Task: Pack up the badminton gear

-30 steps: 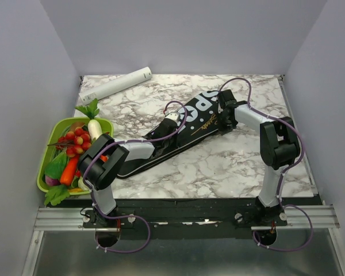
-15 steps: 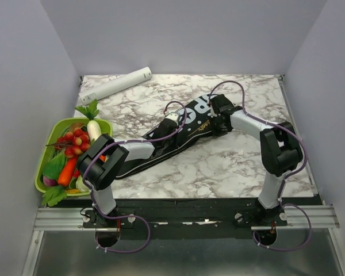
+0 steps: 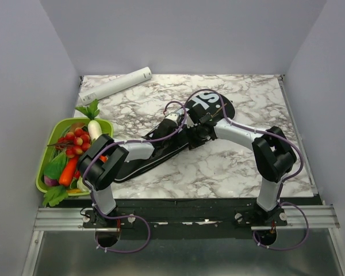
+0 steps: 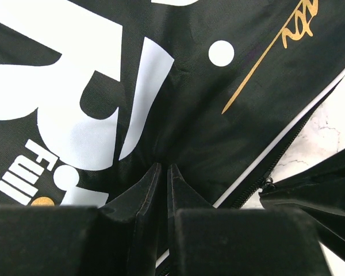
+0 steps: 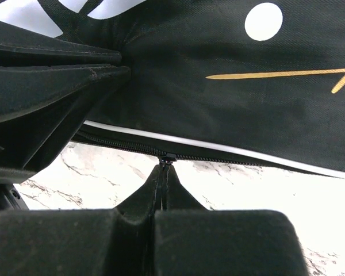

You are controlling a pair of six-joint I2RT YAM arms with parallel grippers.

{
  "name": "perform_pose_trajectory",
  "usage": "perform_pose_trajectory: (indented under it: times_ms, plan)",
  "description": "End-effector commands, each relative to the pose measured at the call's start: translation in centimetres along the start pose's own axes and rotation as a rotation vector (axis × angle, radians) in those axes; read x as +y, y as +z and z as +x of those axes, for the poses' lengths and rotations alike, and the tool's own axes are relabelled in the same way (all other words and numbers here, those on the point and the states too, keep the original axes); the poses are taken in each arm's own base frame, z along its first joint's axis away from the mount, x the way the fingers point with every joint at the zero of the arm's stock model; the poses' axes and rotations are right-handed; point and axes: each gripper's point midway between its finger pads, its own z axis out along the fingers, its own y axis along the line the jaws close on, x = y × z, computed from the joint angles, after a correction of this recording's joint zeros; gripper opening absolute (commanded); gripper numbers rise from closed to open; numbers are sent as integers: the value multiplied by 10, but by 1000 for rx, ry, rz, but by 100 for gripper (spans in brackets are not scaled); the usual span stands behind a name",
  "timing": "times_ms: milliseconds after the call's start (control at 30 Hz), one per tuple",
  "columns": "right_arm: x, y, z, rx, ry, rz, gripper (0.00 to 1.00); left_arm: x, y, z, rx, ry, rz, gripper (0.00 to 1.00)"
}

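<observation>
Reaching up from the bottom edge of the overhead view, both arms bend inward over the marble table (image 3: 236, 167) and meet at the middle of the frame. At the lower left, a green tray (image 3: 41, 167) of toy vegetables (image 3: 69, 167) sits at the table's left edge.

The black bag (image 3: 213, 106) lies slantwise from the lower left toward the upper centre, its wide lettered end farthest up. In the left wrist view, the left gripper (image 4: 163, 172) is clenched on a raised fold of the bag's cloth. Its two fingers (image 4: 139, 190) are pressed almost together at the bottom centre, with white lettering spreading across the upper left.

In the right wrist view, the right gripper (image 5: 164, 167) is clamped tight on the zipper pull (image 5: 167, 157), which sits right at its fingertips on the bag's lower edge. Pale table shows below, and the other gripper nips the cloth at the left of that frame.

Farther off, a white tube (image 3: 116, 84) lies at the upper left of the overhead view, well apart from the bag.
</observation>
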Motion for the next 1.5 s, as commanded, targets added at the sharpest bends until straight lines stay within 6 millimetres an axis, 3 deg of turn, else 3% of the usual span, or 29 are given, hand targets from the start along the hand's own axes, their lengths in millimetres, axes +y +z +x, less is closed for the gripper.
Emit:
perform_pose_trajectory:
  times_ms: [0,133,200,300,400,533,700,933,1233,1467]
  plan:
    - [-3,-26,-10,-54,15,22,1,12,-1,46,150,23,-20,17]
    - [-27,-40,-11,-88,76,46,1,12,-1,46,151,23,-19,17]
    - [-27,-45,-11,-97,75,39,1,11,-2,45,147,21,-17,17]
    - [-12,-45,-8,-90,81,-46,1,7,-3,40,134,14,-5,17]
    - [0,-39,-4,-101,123,-120,1,-5,-8,26,106,-4,41,17]
    - [-26,-26,-6,-119,230,-31,1,-28,-32,-9,27,-51,120,23]
    - [-44,-23,-7,-156,340,-24,1,-35,-60,-31,-25,-88,126,36]
    - [-92,-24,-1,-196,465,46,1,10,-87,-17,59,-73,-126,41]
    - [-153,-32,-7,-215,581,72,1,32,-108,-2,72,-75,-213,49]
    - [-152,-31,-9,-208,571,47,1,37,-99,20,119,-63,-212,52]
